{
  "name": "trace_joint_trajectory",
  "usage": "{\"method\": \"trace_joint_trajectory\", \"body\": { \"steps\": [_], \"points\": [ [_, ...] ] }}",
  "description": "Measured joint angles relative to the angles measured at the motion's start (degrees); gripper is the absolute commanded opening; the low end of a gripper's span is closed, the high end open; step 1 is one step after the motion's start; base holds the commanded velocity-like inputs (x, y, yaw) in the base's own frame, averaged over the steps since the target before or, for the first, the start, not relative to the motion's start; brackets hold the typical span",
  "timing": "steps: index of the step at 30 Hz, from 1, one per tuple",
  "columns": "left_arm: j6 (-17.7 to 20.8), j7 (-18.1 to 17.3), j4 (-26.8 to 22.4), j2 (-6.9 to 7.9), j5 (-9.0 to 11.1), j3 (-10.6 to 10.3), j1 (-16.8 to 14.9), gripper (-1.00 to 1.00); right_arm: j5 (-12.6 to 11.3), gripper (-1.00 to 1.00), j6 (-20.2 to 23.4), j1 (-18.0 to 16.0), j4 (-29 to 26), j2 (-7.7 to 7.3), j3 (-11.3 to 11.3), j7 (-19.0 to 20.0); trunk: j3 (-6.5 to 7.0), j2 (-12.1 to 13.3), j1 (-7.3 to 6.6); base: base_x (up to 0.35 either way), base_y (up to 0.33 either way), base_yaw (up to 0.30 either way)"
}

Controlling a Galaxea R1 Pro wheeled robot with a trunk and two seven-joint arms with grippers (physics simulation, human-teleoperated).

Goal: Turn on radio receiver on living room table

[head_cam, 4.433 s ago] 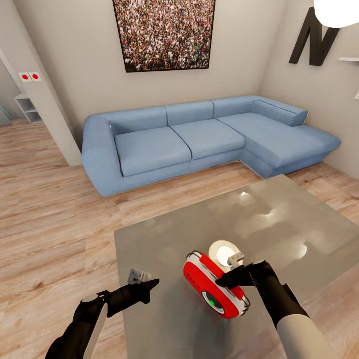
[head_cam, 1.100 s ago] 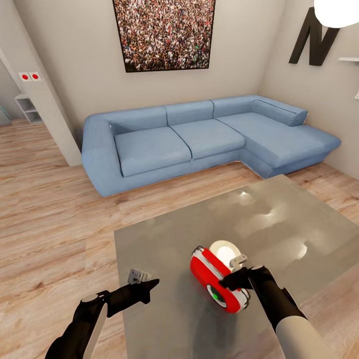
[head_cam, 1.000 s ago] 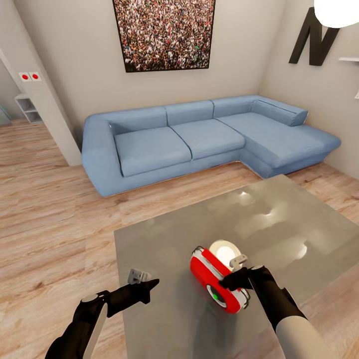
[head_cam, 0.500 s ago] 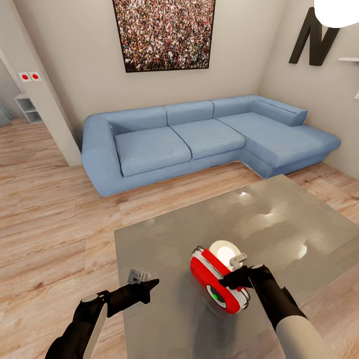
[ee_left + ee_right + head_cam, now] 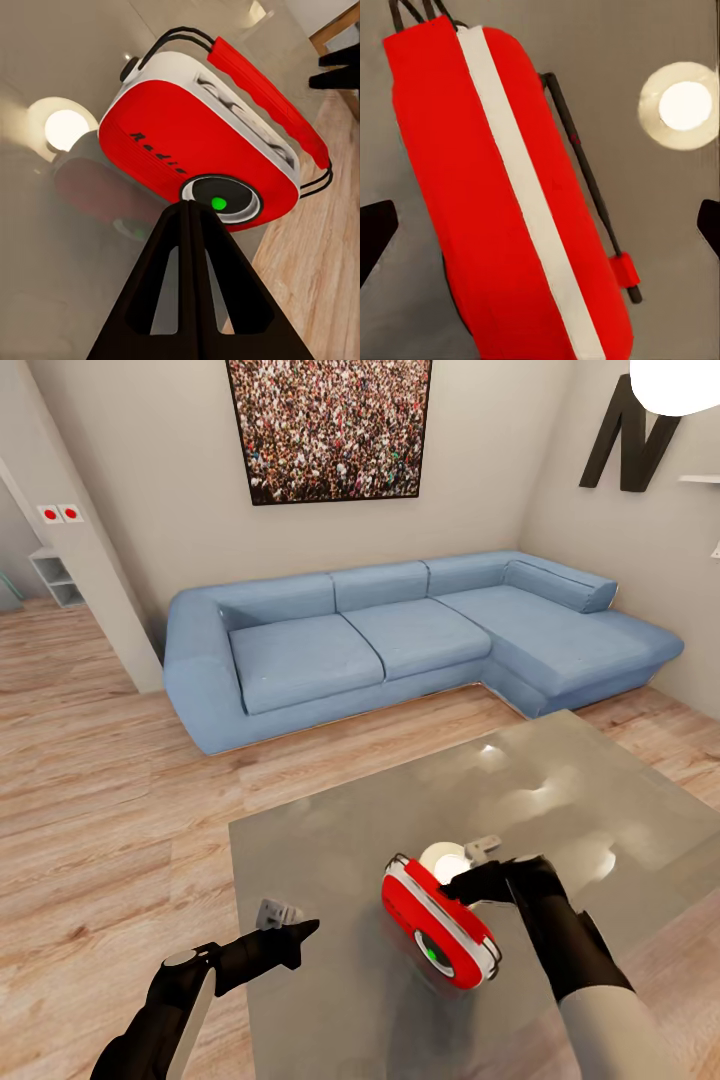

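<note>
The red radio receiver (image 5: 440, 928) stands tilted on the glossy grey table (image 5: 330, 840), its red face and green-centred dial turned toward me. My right gripper (image 5: 462, 884) hovers just above the radio's far top edge. In the right wrist view it (image 5: 540, 225) is open, its fingertips wide apart on either side of the radio's red top (image 5: 472, 187) and wire handle (image 5: 585, 172). My left gripper (image 5: 300, 932) hangs over the table to the radio's left, apart from it. The left wrist view has it (image 5: 191, 217) shut, pointing at the radio's dial (image 5: 219, 201).
A blue L-shaped sofa (image 5: 400, 640) stands beyond the table against the beige wall, under a framed crowd photo (image 5: 330, 425). Light wood floor (image 5: 100, 810) lies to the left. A white pendant lamp (image 5: 675, 380) hangs at the upper right; its reflection (image 5: 445, 857) glows on the tabletop behind the radio.
My right gripper has lifted from the radio's top to above its far top edge. The radio, pushed slightly right earlier, now stays still. The left arm has not moved.
</note>
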Motion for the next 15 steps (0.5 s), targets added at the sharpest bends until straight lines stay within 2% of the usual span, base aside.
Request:
{"method": "trace_joint_trajectory", "body": {
  "steps": [4, 8, 10, 15],
  "points": [
    [0.0, 0.02, 0.0, 0.0, 0.0, 0.0, 0.0, -1.0, 0.14, 1.0, 5.91, 0.33, -6.77, -0.17, 0.73, 1.87, 0.0, 0.0, 0.0, 0.0, 0.0, 0.0],
    [0.0, 0.03, 0.0, 0.0, 0.0, 0.0, 0.0, -1.0, 0.23, 1.0, 11.57, 0.68, -13.25, -0.6, 2.91, 2.94, 0.0, 0.0, 0.0, 0.0, 0.0, 0.0],
    [0.0, 0.05, 0.0, 0.0, 0.0, 0.0, 0.0, -1.0, 0.14, 1.0, 16.11, 1.6, -19.58, -1.0, 4.58, 4.52, 0.0, 0.0, 0.0, 0.0, 0.0, 0.0],
    [0.0, 0.03, 0.0, 0.0, 0.0, -0.02, 0.0, -1.0, 0.29, 1.0, 16.17, 2.61, -25.0, -2.38, 5.92, 8.45, 0.0, 0.0, 0.0, 0.0, 0.0, 0.0]
  ]
}}
